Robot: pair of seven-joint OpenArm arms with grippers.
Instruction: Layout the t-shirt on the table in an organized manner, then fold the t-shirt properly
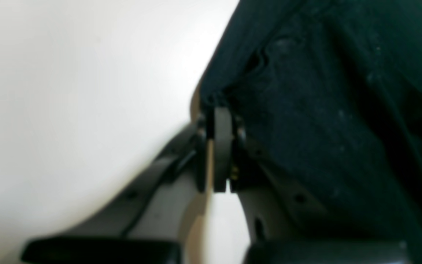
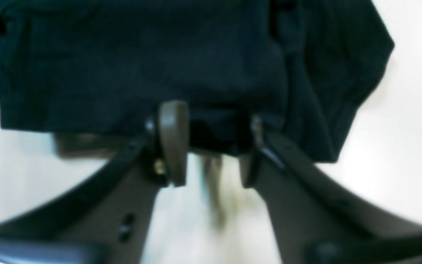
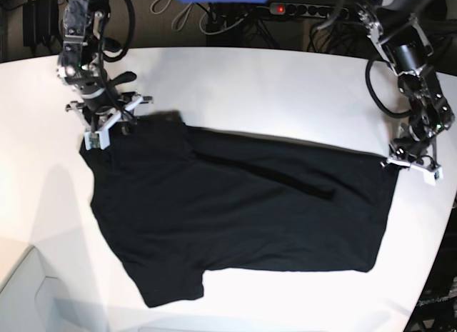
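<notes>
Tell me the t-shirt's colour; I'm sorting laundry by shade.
Plain black t-shirt, no print visible here; clearest in the base view.

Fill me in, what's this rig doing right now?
Two arms are spreading a black t-shirt on the white table. The left hand is shut on one corner of the cloth, at the base view's right. The right hand sits at the opposite corner with its jaws apart around the shirt's edge, so that side isn't clamped. The shirt lies mostly flat, with a crease across the middle. No fold made yet.
</notes>
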